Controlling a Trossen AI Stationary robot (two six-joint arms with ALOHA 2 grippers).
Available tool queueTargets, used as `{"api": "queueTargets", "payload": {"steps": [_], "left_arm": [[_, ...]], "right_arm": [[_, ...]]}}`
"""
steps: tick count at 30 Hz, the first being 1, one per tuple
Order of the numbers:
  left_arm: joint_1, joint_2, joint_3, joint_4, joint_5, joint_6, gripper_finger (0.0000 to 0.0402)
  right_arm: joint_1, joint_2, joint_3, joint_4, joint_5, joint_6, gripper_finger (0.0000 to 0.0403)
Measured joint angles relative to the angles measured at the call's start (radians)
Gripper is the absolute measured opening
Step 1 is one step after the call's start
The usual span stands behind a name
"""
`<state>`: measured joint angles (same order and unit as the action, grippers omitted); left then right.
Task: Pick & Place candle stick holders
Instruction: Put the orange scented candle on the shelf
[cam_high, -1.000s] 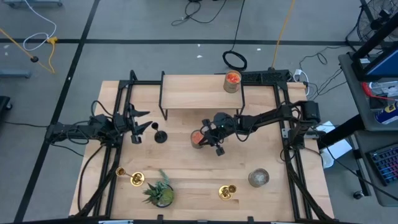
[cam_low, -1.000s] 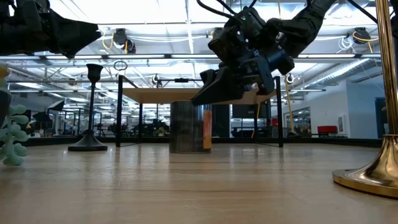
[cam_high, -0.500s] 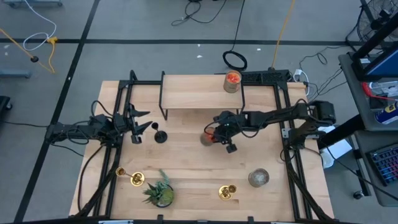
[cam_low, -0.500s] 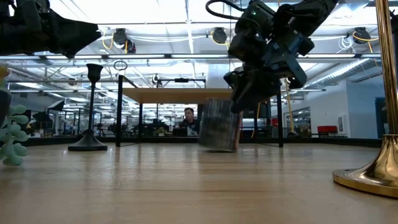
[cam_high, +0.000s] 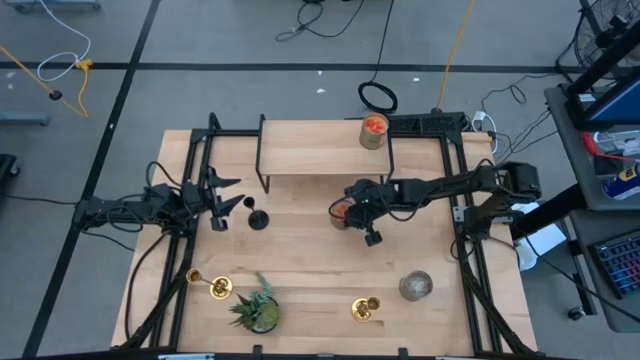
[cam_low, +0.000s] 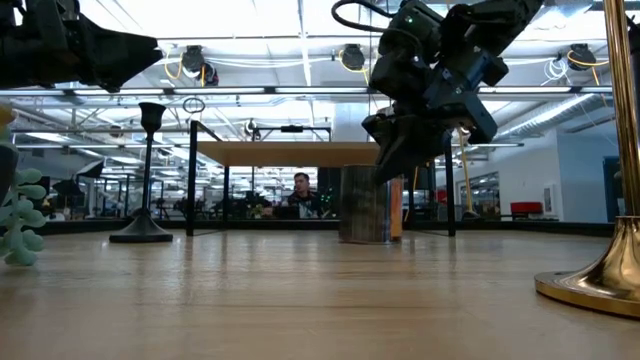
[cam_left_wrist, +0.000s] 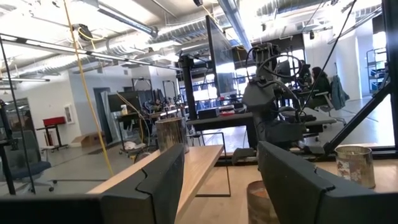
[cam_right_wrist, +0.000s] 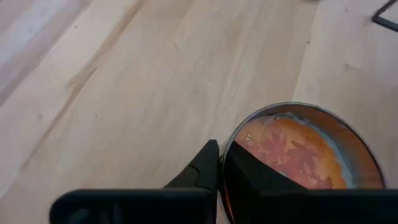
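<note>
Right gripper (cam_high: 352, 215) is sitting mid-table just in front of the raised wooden shelf (cam_high: 325, 160), fingers closed on an orange-filled glass jar (cam_high: 341, 211). In the right wrist view one finger (cam_right_wrist: 202, 171) is pressing against the jar rim (cam_right_wrist: 298, 155). Low view shows the jar (cam_low: 368, 203) standing upright on the table (cam_low: 300, 290), gripper (cam_low: 400, 145) coming down on it from above.

Left gripper (cam_high: 222, 203) is waiting at the left edge of the table, fingers about half open and holding nothing; both fingers (cam_left_wrist: 155, 180) are showing apart in the left wrist view.

Candle stick holders, none gripped:
- black holder (cam_high: 258, 219) is standing upright just beside the left gripper's fingertips, not touching; also visible in low view (cam_low: 145, 170).
- gold holder (cam_high: 208, 285) is standing upright near the front edge, on the left gripper's side, well apart from both grippers.
- second gold holder (cam_high: 365, 309) is sitting at the front edge, well in front of the right gripper; can't tell whether it is upright or tipped.

Also there: green potted plant (cam_high: 259, 308) right beside the first gold holder, grey-filled jar (cam_high: 416, 286) in front of the right gripper, second orange jar (cam_high: 374, 131) on the shelf behind it. A person (cam_low: 301, 194) is sitting in the room beyond the table.
</note>
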<state>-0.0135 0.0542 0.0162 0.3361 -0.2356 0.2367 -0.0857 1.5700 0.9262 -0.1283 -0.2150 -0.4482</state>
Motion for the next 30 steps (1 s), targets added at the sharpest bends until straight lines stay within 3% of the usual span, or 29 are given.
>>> {"api": "queueTargets", "payload": {"steps": [5,12,17,21,24,30], "left_arm": [[0.0,0.0,0.0,-0.003,0.0,-0.002,0.0212],[0.0,0.0,0.0,-0.003,0.001,-0.002,0.0212],[0.0,0.0,0.0,0.01,0.0,0.012,0.0212],[0.0,0.0,0.0,0.019,0.0,0.015,0.0212],[0.0,0.0,0.0,0.028,0.0,0.014,0.0212],[0.0,0.0,0.0,0.032,0.0,0.012,0.0212]], "right_arm": [[0.034,-0.107,-0.005,-0.004,-0.048,0.087,0.0004],[0.081,-0.305,-0.002,0.153,-0.073,0.213,0.0002],[0.112,-0.395,0.061,0.08,-0.067,0.077,0.0001],[0.102,-0.359,0.211,-0.052,0.083,-0.03,0.0001],[0.07,-0.281,0.374,-0.268,0.18,-0.115,0.0001],[-0.044,-0.092,0.626,-0.525,0.239,-0.2,0.0]]}}
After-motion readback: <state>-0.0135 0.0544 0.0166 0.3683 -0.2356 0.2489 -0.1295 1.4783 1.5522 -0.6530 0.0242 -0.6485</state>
